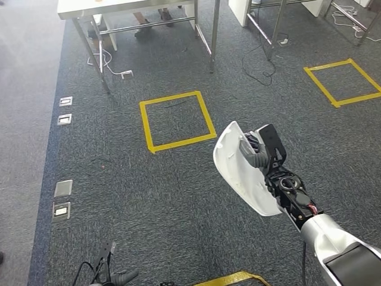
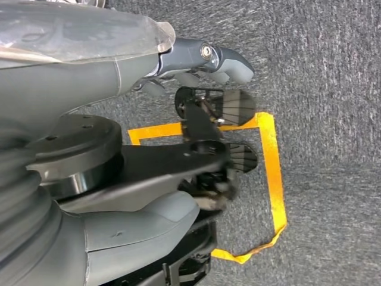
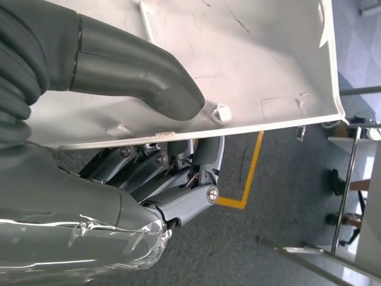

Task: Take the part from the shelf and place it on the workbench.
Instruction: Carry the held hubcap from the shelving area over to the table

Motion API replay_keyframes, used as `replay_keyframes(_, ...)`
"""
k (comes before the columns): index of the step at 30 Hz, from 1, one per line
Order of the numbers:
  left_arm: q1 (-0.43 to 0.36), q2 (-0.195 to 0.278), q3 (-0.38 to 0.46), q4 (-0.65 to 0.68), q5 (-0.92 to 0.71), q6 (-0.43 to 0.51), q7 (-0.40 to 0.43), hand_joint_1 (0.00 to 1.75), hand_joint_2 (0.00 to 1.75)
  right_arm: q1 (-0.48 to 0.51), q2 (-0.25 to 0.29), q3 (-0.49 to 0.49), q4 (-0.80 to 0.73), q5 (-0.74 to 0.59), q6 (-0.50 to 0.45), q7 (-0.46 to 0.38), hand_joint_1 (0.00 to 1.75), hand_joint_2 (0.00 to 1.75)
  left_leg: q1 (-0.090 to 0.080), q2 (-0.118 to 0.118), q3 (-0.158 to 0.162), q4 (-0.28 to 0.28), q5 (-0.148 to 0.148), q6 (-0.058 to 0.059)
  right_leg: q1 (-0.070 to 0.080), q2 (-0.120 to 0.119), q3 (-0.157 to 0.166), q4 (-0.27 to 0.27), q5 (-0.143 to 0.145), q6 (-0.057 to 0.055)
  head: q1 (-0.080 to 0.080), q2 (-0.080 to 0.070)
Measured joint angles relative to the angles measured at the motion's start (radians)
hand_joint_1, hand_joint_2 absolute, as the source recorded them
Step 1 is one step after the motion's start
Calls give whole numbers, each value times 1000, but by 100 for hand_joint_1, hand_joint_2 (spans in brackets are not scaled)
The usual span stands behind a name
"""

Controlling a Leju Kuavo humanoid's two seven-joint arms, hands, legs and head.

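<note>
Here the right robot hand [image 1: 262,152] grips the white part [image 1: 238,173] above the carpet.

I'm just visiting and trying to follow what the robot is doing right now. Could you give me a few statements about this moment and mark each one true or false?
1. The right hand holds a white part. True.
2. The white part already lies on the workbench. False: it is up in the air over the grey carpet, in the hand's grip.
3. Yellow tape squares are marked on the carpet. True.
4. The left hand also grips the white part. False: it hangs low above the carpet and holds nothing.
5. The thumb presses against one face of the part, with the other fingers on its other side. True.
</note>
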Motion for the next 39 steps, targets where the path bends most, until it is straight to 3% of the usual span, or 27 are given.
replay_keyframes(1, 1, 0, 0, 0, 1, 0, 0, 0, 175, 2, 0, 0, 0, 0, 1, 0, 175, 175, 3, 1, -5, -16, 30, -3, -2, 0, 8, 1, -7, 3, 0, 0)
replay_keyframes(2, 1, 0, 0, 0, 2, 0, 0, 0, 175, 3, 0, 0, 0, 0, 1, 0, 175, 175, 6, 2, 10, -71, 77, -5, -4, 1, 18, 2, -15, 7, 0, 0)
replay_keyframes(4, 1, 0, 0, 0, 4, 0, 0, 0, 175, 2, 0, -1, 0, 0, 2, -1, 175, 175, 8, 6, 68, -221, 160, -7, -6, 1, 34, 4, -33, 19, 0, 0)
replay_keyframes(5, 0, 0, 0, 0, 4, 0, 0, 0, 175, 1, 0, -2, 0, 0, 2, -2, 175, 175, 7, 7, 89, -271, 176, -3, -4, 1, 38, 5, -40, 25, 0, 0)
replay_keyframes(6, 0, 0, 0, 0, 5, 0, 0, 0, 175, -1, 0, -2, 0, 0, 2, -3, 175, 175, 6, 7, 101, -295, 176, 2, -2, 2, 40, 5, -46, 32, 1, 0)
replay_keyframes(10, -2, 0, 0, 0, 5, 0, -1, 0, 175, -4, 0, -3, 0, 0, 2, -3, 175, 175, 4, 5, 113, -299, 152, 34, -5, -1, 40, 25, -72, 53, 3, 0)
replay_keyframes(11, -3, 0, 0, 0, 5, 0, -2, 0, 175, -5, -1, -3, 0, 0, 2, -4, 175, 175, 4, 6, 120, -301, 148, 42, -5, -3, 20, 68, -92, 55, 3, 0)
replay_keyframes(13, -4, -1, 0, 0, 5, 0, -2, 0, 175, -5, -1, -3, 1, 0, 2, -4, 175, 175, 1, 5, 131, -302, 139, 53, -5, -4, -59, 216, -148, 57, 3, 0)
replay_keyframes(14, -3, -2, 0, 0, 4, 0, -3, 0, 175, -2, -2, -3, 3, 0, 2, -4, 175, 175, -2, 3, 137, -301, 134, 56, -4, -4, -103, 287, -166, 56, 3, 0)
replay_keyframes(15, -2, -3, 0, 0, 2, 0, -3, 0, 175, 0, -2, -3, 4, 0, 2, -4, 175, 175, -4, 1, 143, -301, 128, 58, -3, -4, -136, 329, -166, 54, 3, 0)
replay_keyframes(16, -1, -4, 0, 0, 1, 0, -3, 0, 175, 2, -2, -3, 5, 0, 2, -4, 175, 175, -6, -2, 150, -300, 122, 58, -1, -4, -149, 327, -143, 51, 3, 0)
replay_keyframes(17, 0, -4, 0, 0, -1, 0, -3, 0, 175, 3, -3, -3, 6, 0, 2, -4, 175, 175, -8, -3, 160, -299, 115, 58, 2, -4, -141, 284, -101, 45, 3, 0)
replay_keyframes(19, -2, -5, 0, 0, -3, 0, -2, 0, 175, 3, -4, -4, 6, 0, 2, -4, 175, 175, -14, -5, 179, -299, 101, 56, 11, -4, -90, 136, -6, 28, 3, 0)
replay_keyframes(21, -4, -8, 0, 0, -4, 0, 0, 0, 175, 3, -5, -5, 6, 0, 1, -4, 175, 175, -17, -6, 186, -298, 92, 51, 20, -3, -51, 39, 29, 16, 3, 0)
replay_keyframes(24, -6, -8, 0, 0, -4, 0, 2, 0, 175, 4, -5, -5, 4, 0, 1, -4, 175, 175, -17, -5, 188, -300, 84, 37, 18, -1, -37, 16, 22, 9, 4, 0)
replay_keyframes(26, -9, -7, 0, 0, -4, 0, 3, 0, 175, 3, -6, -5, 3, 0, 2, -4, 175, 175, -16, -2, 168, -253, 57, 26, 10, -1, -23, 5, 20, 3, 4, 0)
replay_keyframes(29, -10, -6, 0, 0, -4, 0, 3, 0, 175, 4, -6, -5, 2, 0, 0, -4, 175, 175, -5, 1, 57, -57, -15, 10, 7, -2, -13, 2, 11, -3, 3, 0)
replay_keyframes(30, -9, -6, 0, 0, -4, 0, 3, 0, 175, 7, -6, -5, 2, 0, 0, -4, 175, 175, -2, 1, 23, -11, -19, 6, 6, -1, -10, 2, 6, -3, 2, 0)
replay_keyframes(31, -8, -6, 0, 0, -4, 0, 3, 0, 175, 10, -6, -5, 3, 0, 1, -4, 175, 175, 2, 2, 7, -3, -2, 3, 5, 0, -5, 3, 1, -1, 2, 0)
replay_keyframes(32, -8, -6, 0, 0, -4, 0, 3, 0, 175, 12, -6, -5, 3, 1, 2, -4, 175, 175, 4, 2, 12, -35, 33, 0, 3, 1, 2, 4, -5, 2, 2, 0)
replay_keyframes(34, -8, -5, 0, 0, -4, 0, 3, 0, 175, 13, -6, -5, 3, 1, 1, -4, 175, 175, 8, 4, 65, -175, 121, -3, -2, 1, 20, 8, -21, 12, 2, 0)
replay_keyframes(35, -9, -5, 0, 0, -4, 0, 3, 0, 175, 11, -6, -5, 3, 1, 0, -3, 175, 175, 8, 5, 91, -233, 147, -3, -5, 1, 26, 8, -28, 18, 2, 0)
replay_keyframes(37, -11, -6, 0, 0, -2, 0, 3, 0, 175, 6, -6, -5, 3, 1, -1, -3, 175, 175, 3, 3, 116, -288, 153, 5, -4, 1, 29, 9, -38, 31, 2, 0)
replay_keyframes(39, -12, -6, 0, 0, 0, 0, 3, 0, 175, 2, -6, -6, 4, 1, -1, -3, 175, 175, -2, 1, 116, -289, 142, 23, -2, 1, 30, 6, -43, 43, 3, 0)
